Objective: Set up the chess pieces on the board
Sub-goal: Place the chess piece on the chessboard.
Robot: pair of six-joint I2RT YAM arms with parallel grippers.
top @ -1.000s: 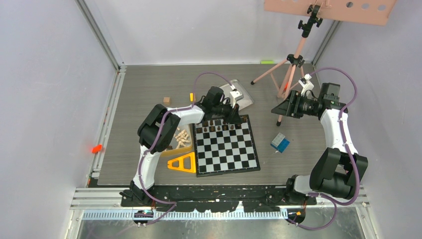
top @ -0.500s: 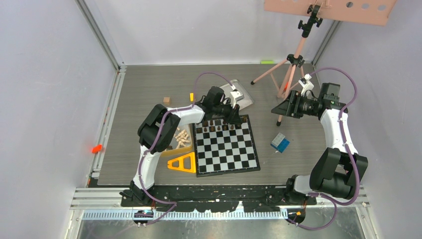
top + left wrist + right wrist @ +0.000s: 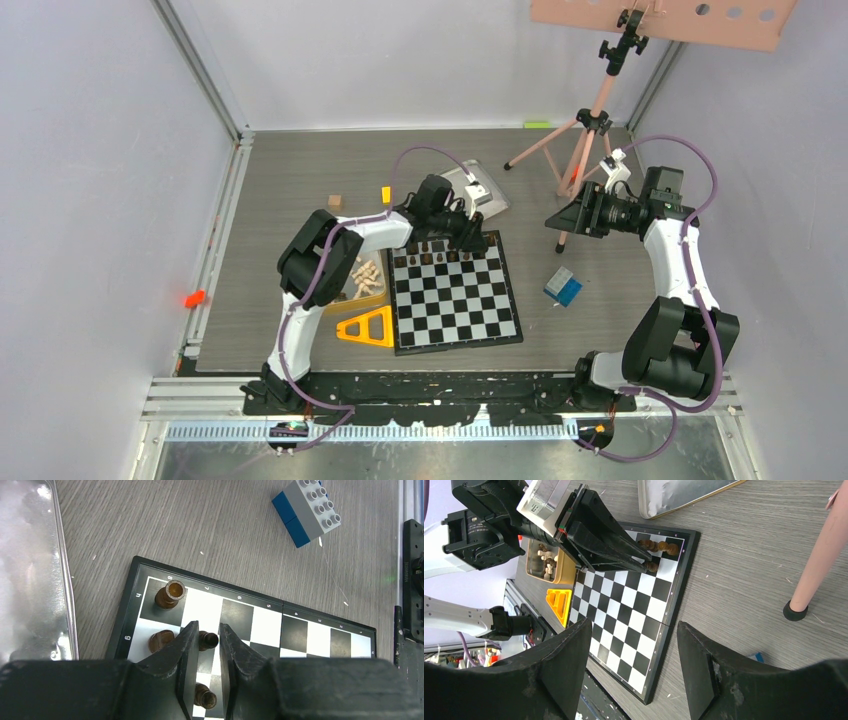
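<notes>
The left tool (image 3: 207, 626) is low over the board (image 3: 300, 630) near its far right corner. Its fingers are narrowly apart, flanking a dark piece (image 3: 209, 640); can't tell if they pinch it or only brush it. A second dark piece (image 3: 170, 594) stands on the corner square. The pale pieces (image 3: 366, 273) lie in the gold tin (image 3: 375, 298) left of the board. The right tool (image 3: 631, 630) hangs above the bench (image 3: 290, 180) well right of the board, fingers wide apart, nothing between.
</notes>
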